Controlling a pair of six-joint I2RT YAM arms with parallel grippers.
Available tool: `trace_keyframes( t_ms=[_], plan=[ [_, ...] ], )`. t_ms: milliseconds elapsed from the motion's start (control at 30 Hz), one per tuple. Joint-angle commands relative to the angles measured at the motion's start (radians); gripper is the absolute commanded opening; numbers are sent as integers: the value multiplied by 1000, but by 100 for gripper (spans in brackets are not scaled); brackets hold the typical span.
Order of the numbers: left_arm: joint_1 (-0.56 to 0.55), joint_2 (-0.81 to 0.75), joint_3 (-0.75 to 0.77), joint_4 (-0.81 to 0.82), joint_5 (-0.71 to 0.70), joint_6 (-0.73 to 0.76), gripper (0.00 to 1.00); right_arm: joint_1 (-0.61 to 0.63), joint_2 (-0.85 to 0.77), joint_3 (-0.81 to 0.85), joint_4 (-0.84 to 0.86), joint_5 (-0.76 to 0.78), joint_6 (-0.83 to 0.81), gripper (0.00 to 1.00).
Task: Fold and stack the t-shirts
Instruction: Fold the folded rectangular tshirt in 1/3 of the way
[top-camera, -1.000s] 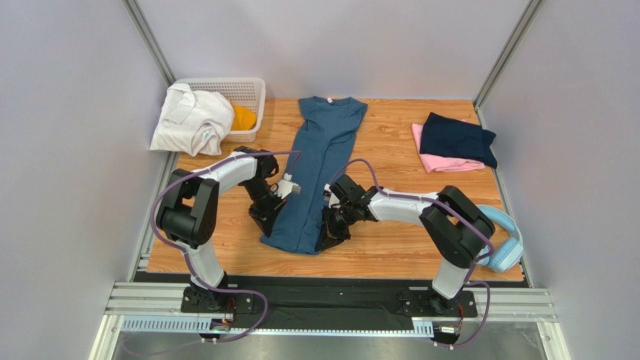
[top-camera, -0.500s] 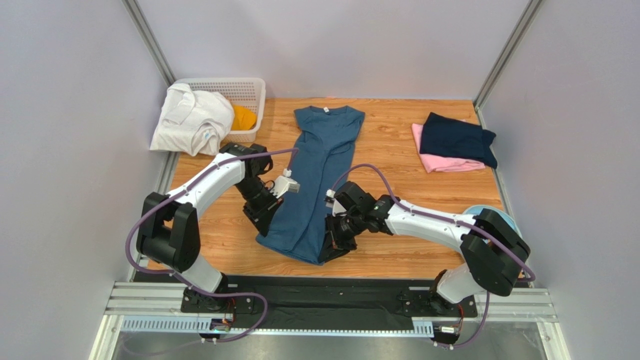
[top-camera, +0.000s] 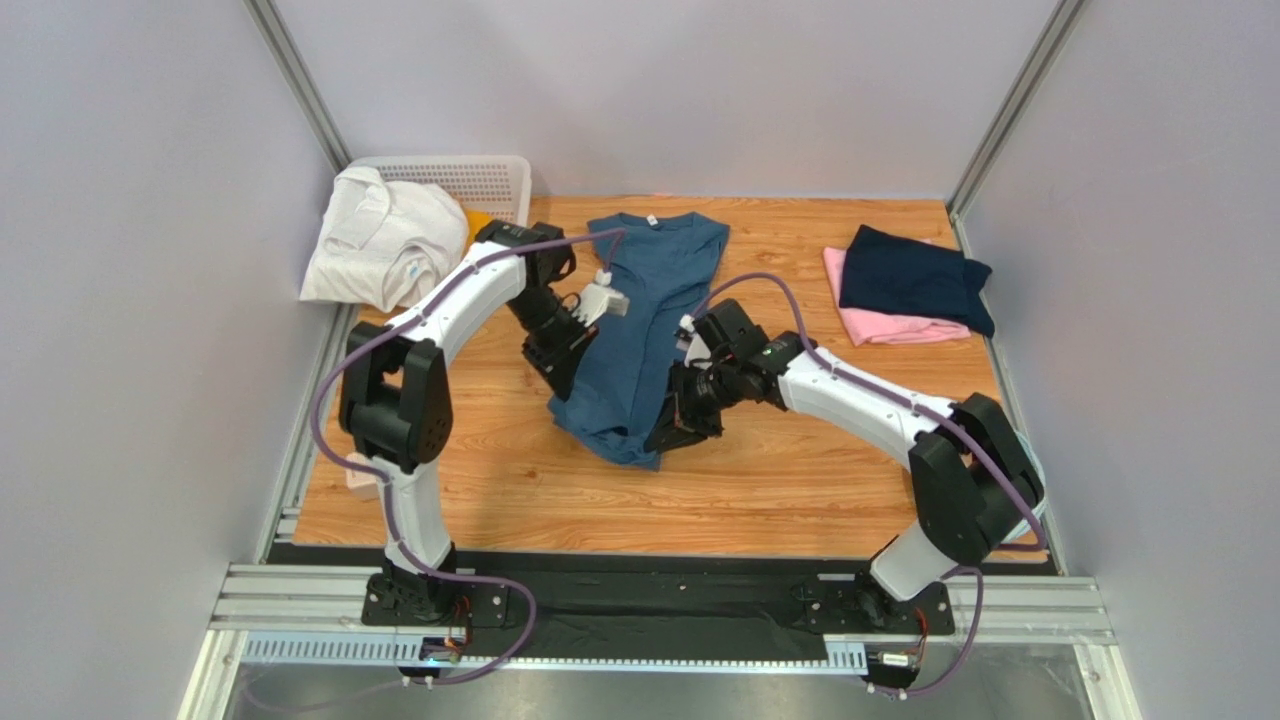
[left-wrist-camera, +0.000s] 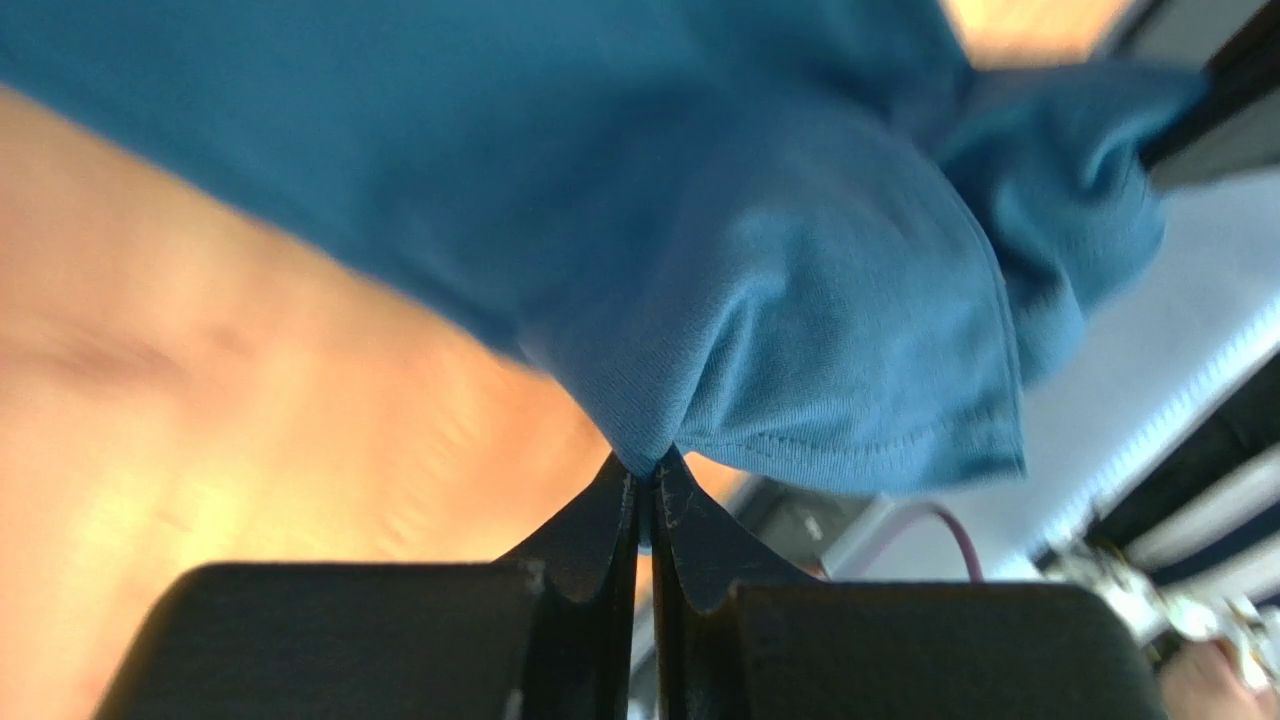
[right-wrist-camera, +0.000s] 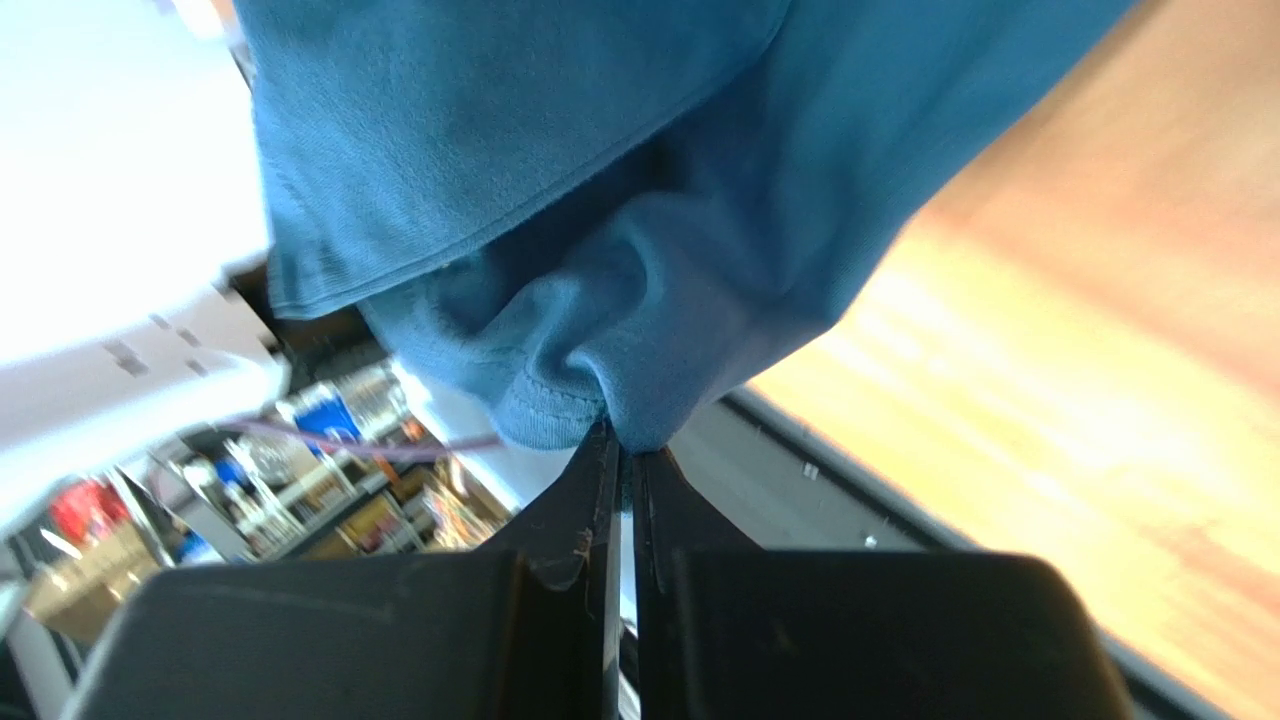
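Teal-blue knit, soft and matte, makes up the t-shirt (top-camera: 649, 293) under work. It lies lengthwise at the centre of the tabletop (top-camera: 496, 488), collar flat toward 12 o'clock and lower end raised off the wood toward 6 o'clock. It appears to be narrowed into a long strip.

Left jaws: pressed together on a pinch of cloth at the hem corner on the 9 o'clock side. My wrist view shows the fabric puckering to a point at the tips, with the stitched hem (left-wrist-camera: 857, 446) drooping beside them.

Right jaws: likewise nipped on the corner at the 3 o'clock side, with the hem edge (right-wrist-camera: 529, 402) bunched against them.

I judge both corners are held apart and level so the lower half can be carried toward the collar as one fold. Uneven tension would skew the crease.

Finished pile at 2 o'clock: navy shirt (top-camera: 914, 278), folded roughly square, rests on the pink shirt (top-camera: 887, 327).

At 10 o'clock a crumpled white garment (top-camera: 376, 240) drapes over the rim of the white lattice basket (top-camera: 489, 173), not yet folded.
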Motion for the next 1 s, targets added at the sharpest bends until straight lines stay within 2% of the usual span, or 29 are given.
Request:
trace_keyframes(
  t_ms=[0, 267, 367, 533, 733, 800, 867, 933, 967],
  plan=[
    [-2, 181, 263, -203, 68, -31, 8, -78, 88, 111, -1, -43, -59, 1],
    [-2, 470, 699, -315, 47, -89, 8, -223, 272, 308, -32, -88, -140, 1],
    [-2, 528, 761, -309, 4, -100, 8, -258, 374, 393, -59, -91, -173, 2],
    [5, 545, 769, -297, -37, -105, 7, -310, 571, 539, -130, -115, -211, 10],
    [25, 484, 703, -269, -99, -100, 10, -345, 720, 758, -231, -132, -242, 21],
    [30, 456, 677, -254, -125, -99, 23, -359, 770, 803, -271, -141, -248, 32],
    [35, 441, 660, -232, -189, -103, 56, -367, 791, 859, -293, -125, -251, 44],
    [48, 435, 660, -225, -220, -109, 99, -382, 808, 892, -326, -120, -257, 50],
    [53, 429, 669, -223, -223, -112, 100, -388, 808, 915, -336, -108, -259, 54]
  ],
)
